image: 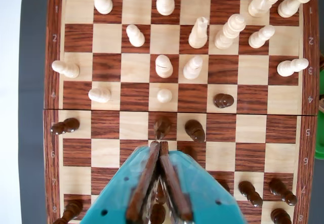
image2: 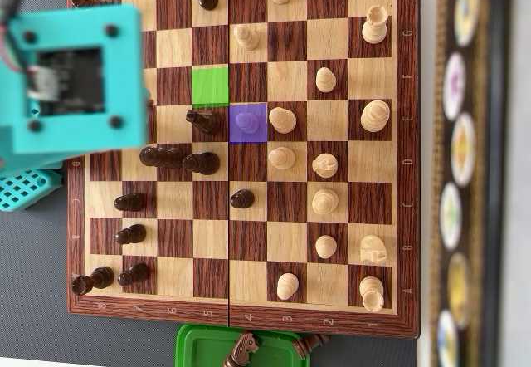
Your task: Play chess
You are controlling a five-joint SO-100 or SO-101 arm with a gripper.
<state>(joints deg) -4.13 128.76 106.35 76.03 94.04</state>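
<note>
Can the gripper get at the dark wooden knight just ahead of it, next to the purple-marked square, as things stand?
Probably yes. In the wrist view the gripper sits shut directly behind the dark wooden knight, nothing between them. It must open first, and a dark pawn stands close on its right in that view.

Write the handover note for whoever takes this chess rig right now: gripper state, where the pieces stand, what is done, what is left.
Gripper: shut, empty, hanging over the dark side of the chessboard, tips just behind a dark knight in the wrist view.

Board: game is mid-play, with light and dark pieces spread over the squares. The overhead view shows a green-marked square that is empty, and a purple-marked square with a light pawn on it. A dark knight stands beside the purple square.

Captured: dark pieces lie in the green tray off the board edge.

Left: nothing is gripped yet; which move is intended cannot be told from the marks alone.
</note>
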